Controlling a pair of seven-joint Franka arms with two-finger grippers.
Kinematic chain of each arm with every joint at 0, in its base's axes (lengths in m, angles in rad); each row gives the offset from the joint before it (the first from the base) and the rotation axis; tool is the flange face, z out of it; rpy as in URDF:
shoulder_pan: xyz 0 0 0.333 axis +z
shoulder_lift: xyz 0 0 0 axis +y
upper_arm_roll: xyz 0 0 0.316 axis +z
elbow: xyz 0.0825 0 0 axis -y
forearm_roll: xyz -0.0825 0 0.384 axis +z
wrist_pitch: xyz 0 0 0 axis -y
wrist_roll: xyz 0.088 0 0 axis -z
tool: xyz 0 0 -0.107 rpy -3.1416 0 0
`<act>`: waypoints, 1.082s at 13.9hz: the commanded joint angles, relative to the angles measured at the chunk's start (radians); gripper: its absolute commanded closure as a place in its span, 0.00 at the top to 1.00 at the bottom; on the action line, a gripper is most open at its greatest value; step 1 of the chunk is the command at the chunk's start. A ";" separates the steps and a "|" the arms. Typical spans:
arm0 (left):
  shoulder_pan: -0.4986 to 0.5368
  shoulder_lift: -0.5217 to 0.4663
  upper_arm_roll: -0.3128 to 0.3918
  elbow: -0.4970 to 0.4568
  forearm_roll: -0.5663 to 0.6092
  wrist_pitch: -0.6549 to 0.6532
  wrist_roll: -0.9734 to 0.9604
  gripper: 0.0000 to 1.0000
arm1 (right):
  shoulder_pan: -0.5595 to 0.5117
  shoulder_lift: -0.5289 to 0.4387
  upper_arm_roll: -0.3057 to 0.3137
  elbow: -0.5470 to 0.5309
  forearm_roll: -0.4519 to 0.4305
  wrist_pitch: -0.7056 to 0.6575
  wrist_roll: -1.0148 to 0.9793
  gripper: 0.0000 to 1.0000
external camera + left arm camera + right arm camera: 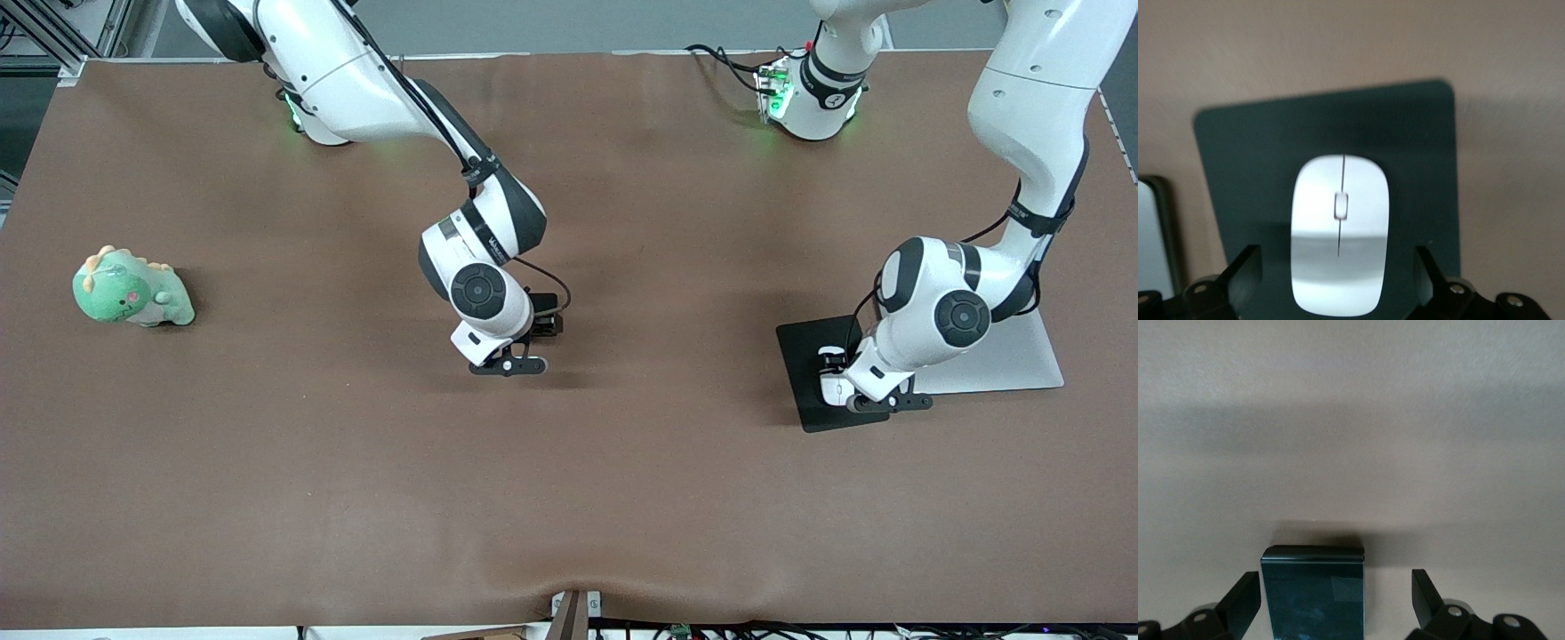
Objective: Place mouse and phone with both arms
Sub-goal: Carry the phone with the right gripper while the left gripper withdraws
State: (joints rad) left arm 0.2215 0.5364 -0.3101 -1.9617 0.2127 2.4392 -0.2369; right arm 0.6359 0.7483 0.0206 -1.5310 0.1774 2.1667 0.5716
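Left gripper (1338, 280): you have it low over the mouse pad (813, 351) at the left arm's end of the tabletop (622, 498), jaws spread wide, one finger (1245, 270) on each side of the mouse and clear of it.
Mouse (1340, 233): you can see it lying flat on the mouse pad, between the open jaws, gripped by nothing.
Right gripper (1337, 603): you have it low near the middle of the tabletop, jaws wide apart, holding nothing.
Phone (1315, 593): it lies flat on the bare tabletop between the right gripper's fingers, untouched by them.
Silver sheet (1022, 356): beside the mouse pad, toward the left arm's end.
Green toy dinosaur (131, 289): you will find it well apart, at the right arm's end.
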 commanded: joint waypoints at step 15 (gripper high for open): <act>0.012 -0.610 -0.043 0.284 -0.163 -0.818 0.037 1.00 | 0.097 0.028 -0.011 -0.046 0.008 0.058 0.146 0.45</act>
State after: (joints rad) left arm 0.2240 -0.0292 -0.3618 -1.6700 0.0854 1.6502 -0.2360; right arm 0.7262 0.7810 0.0188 -1.5701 0.1775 2.2089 0.7005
